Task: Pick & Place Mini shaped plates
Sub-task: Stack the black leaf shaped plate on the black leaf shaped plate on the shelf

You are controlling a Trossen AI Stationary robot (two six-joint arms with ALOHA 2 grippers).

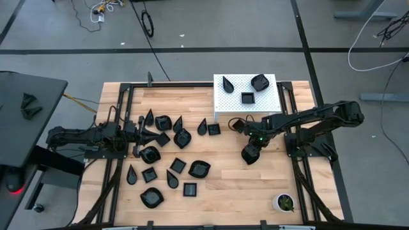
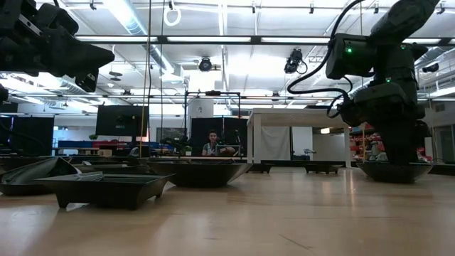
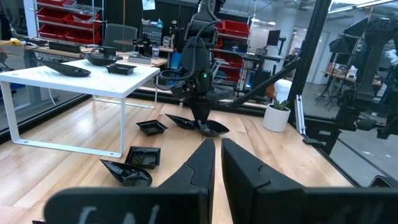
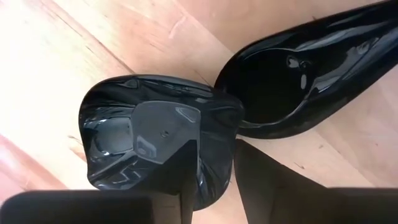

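A: Where's the right gripper (image 1: pixel 250 154)?

B: Low over the wood surface (image 1: pixel 230 185), at about 4 o'clock from centre, straight above a rounded plate (image 4: pixel 155 137). Its fingers (image 4: pixel 273 171) straddle the rim, part open; a grip I can't confirm

A: Neighbours?

B: A teardrop plate (image 4: pixel 305 81) touches it on the far side, long axis slanting away

A: The left gripper (image 1: pixel 136 134)?

B: Waiting at 9 o'clock among the scattered plates, fingers (image 3: pixel 202 165) nearly together, holding nothing

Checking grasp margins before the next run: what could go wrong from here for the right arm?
1. The right gripper sits at the rim of the rounded plate. The plate is glossy, so it may slip or tip on lifting.
2. The teardrop plate lies right against that plate and might get dragged along.
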